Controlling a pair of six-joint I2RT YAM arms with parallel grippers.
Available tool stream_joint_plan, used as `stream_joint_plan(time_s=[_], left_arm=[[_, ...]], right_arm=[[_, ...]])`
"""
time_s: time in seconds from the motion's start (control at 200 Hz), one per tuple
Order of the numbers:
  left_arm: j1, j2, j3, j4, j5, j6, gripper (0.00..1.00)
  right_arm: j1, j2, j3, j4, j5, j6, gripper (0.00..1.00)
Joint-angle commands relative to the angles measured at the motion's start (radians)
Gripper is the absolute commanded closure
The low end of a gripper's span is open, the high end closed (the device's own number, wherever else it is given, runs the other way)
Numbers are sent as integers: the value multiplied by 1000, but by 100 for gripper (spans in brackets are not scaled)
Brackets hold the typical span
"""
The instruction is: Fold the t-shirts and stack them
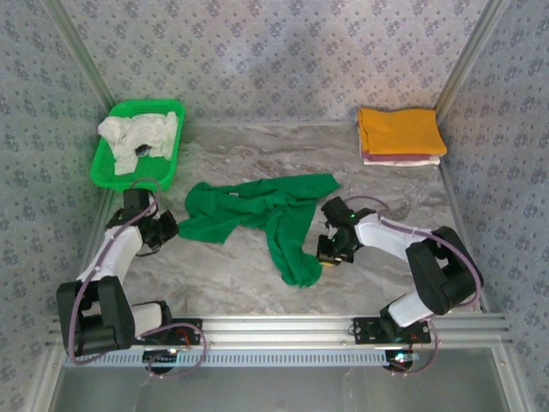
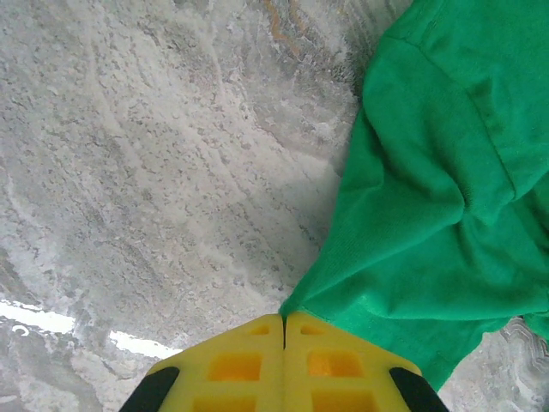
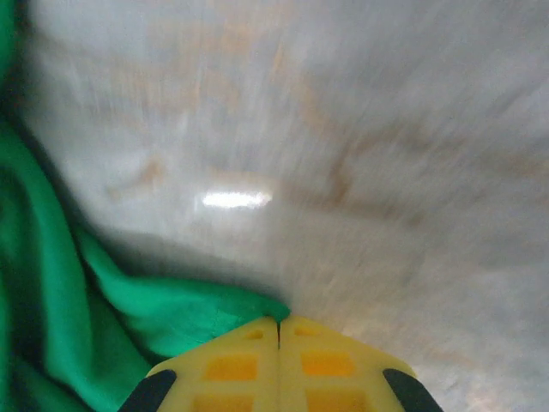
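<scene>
Green t-shirt (image 1: 283,219), seemingly in both jaws

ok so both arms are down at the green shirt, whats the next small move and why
Probably lift both arms a little and draw them apart. The left jaws and right jaws each look shut on an edge of the green t-shirt, which lies crumpled on the table, so it needs spreading flat before any fold.

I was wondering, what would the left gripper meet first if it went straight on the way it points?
Likely the bare table, beside the green t-shirt pinched in the left gripper; depth is unclear.
</scene>
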Motion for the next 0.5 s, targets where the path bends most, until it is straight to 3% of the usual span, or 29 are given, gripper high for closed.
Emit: stream_joint_plan(time_s=[0.0, 0.21, 0.495], left_arm=[[12, -23, 24, 1, -7, -13, 100], [17, -25, 42, 5, -2, -10, 100], [18, -5, 47, 29, 4, -4, 100]], right_arm=[[-103, -60, 40, 7, 26, -51, 100], [-355, -109, 28, -45, -6, -116, 100], [-720, -104, 83, -25, -94, -43, 100]])
